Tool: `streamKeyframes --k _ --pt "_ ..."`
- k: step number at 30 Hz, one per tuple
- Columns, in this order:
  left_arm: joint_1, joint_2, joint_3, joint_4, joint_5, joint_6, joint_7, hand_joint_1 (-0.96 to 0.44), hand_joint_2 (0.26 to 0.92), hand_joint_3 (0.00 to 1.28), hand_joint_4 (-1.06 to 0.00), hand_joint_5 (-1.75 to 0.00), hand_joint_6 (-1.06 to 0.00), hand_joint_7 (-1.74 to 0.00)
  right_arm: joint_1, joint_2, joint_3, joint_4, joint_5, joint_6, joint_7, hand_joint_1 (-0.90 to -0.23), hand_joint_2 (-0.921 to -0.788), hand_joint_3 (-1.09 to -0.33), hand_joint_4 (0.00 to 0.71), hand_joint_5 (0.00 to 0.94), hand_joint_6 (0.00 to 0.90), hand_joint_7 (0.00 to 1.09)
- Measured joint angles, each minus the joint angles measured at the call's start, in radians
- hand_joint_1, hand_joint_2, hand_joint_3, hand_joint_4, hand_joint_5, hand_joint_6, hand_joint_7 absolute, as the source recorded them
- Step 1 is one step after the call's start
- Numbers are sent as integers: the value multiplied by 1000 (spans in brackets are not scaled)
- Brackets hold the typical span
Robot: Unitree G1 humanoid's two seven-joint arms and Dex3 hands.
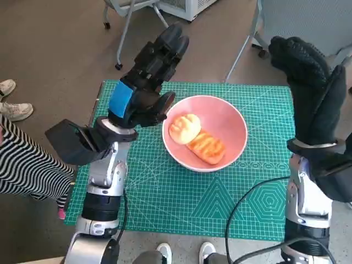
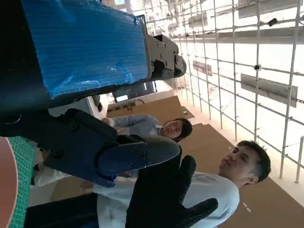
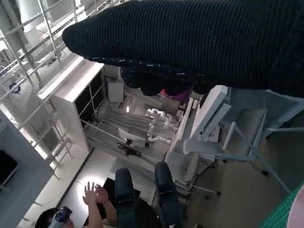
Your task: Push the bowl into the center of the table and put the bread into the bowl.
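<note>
Two golden bread [image 1: 197, 137] pieces are seen inside the pink bowl [image 1: 234, 124]. Both the left robot hand [image 1: 147, 82] and right robot hand [image 1: 311, 88] are raised, spread, empty. Two people are shown in the left wrist view.

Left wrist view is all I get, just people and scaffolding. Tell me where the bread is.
Observer: In the head view, both pieces of bread lie in the pink bowl.
Operator: Give me the bowl's position.
Observer: It sits about mid-table, on the green mat.
Operator: Report the right hand.
Observer: The right hand is raised near the table's right edge, holding nothing.
</note>
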Motion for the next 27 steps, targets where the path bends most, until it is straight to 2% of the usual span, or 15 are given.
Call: streamKeyframes --k 11,27 --pt "0 -3 0 -1 -7 4 -19 -655 900 493 1 -227 1 -581 2 0 1 1 0 0 0 -730 -921 -680 188 1 105 558" --pt "0 -3 16 -2 -26 10 -46 -657 870 502 1 -231 1 -538 2 4 1 2 0 5 0 -738 -921 -685 182 2 97 554"
